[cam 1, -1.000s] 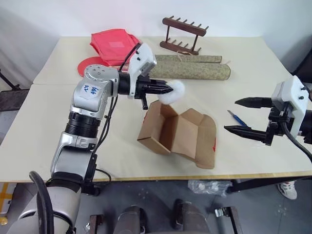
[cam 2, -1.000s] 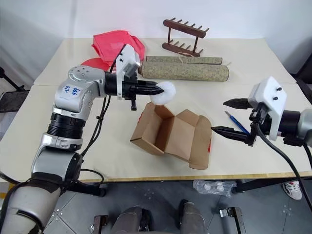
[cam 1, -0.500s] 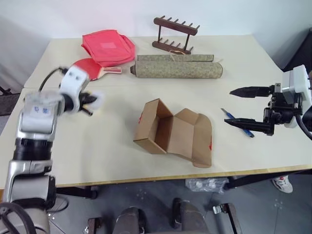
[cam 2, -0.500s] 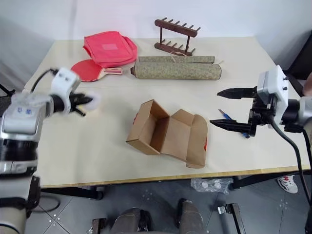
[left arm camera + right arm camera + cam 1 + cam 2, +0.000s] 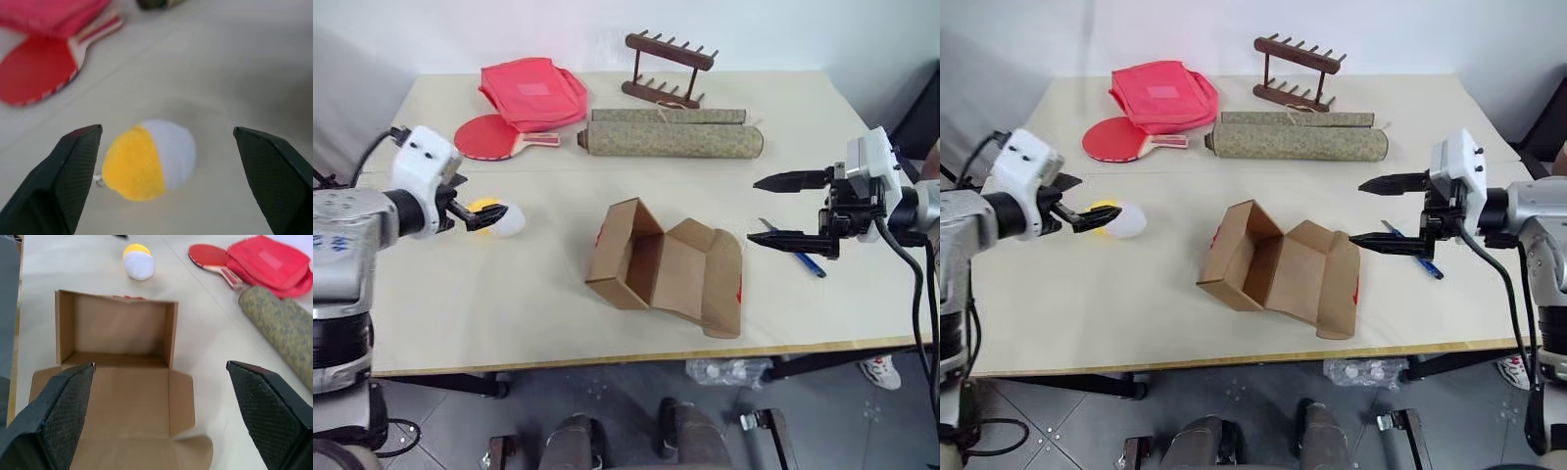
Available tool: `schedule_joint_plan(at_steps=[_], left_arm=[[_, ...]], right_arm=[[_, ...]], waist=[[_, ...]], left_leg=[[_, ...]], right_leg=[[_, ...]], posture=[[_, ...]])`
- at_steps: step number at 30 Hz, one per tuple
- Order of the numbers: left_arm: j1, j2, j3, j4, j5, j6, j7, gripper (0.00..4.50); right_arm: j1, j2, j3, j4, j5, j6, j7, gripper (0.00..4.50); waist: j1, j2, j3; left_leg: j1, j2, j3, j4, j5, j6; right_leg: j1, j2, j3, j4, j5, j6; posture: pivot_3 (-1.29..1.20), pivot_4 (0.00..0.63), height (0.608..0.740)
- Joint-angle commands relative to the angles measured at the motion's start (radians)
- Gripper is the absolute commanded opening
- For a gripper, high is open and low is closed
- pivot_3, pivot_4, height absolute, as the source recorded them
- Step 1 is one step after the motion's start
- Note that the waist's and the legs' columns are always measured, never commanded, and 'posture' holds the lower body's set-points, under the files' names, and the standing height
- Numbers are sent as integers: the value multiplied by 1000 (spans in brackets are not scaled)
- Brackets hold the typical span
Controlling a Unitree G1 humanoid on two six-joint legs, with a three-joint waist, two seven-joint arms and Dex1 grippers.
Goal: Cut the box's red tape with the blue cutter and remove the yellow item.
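The box (image 5: pixel 661 269) lies open at the table's centre, flaps spread and its inside bare. Bits of red tape (image 5: pixel 741 286) show on a flap edge. On the table at the left lies the yellow item (image 5: pixel 499 217), half yellow and half white, between the spread fingers of my open left gripper (image 5: pixel 166 129) and touching neither. To the right of the box my right gripper (image 5: pixel 754 212) hangs open above the table, pointing at the box (image 5: pixel 122 377). The blue cutter (image 5: pixel 793 252) lies on the table under it.
At the back left a red zip pouch (image 5: pixel 531 93) rests by a red paddle (image 5: pixel 494 137). A rolled patterned mat (image 5: pixel 671 139) lies behind the box, with a wooden peg rack (image 5: pixel 671 67) beyond it.
My left arm swung left from above the box with the yellow item. The gripper opened, and the item now lies on the table. My right gripper edged slightly toward the box.
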Motion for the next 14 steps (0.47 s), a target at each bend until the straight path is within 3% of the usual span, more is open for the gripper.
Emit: schedule_joint_plan(at_steps=[1,8,14], left_arm=[[182,-48,130,-91,-119,-190,-117,4486],[593,-53,136,-72,-118,-436,-277,4486],[681,-68,130,-89,-189,-489,-314,4486]], right_arm=[[3,-18,-56,112,-14,-79,63,4500],[36,3,-47,469,-117,-323,174,4500],[97,28,-64,537,-147,-424,174,4500]], waist=[[-1,0,0],[-11,1,0],[-18,1,1]], left_leg=[[0,0,0,0,0,0],[2,0,9,0,0,0],[6,1,11,-1,0,-1]], right_leg=[[0,0,0,0,0,0],[0,1,0,1,0,-1],[0,0,4,4,-1,-3]], posture=[[0,150,740],[0,150,740],[0,150,740]])
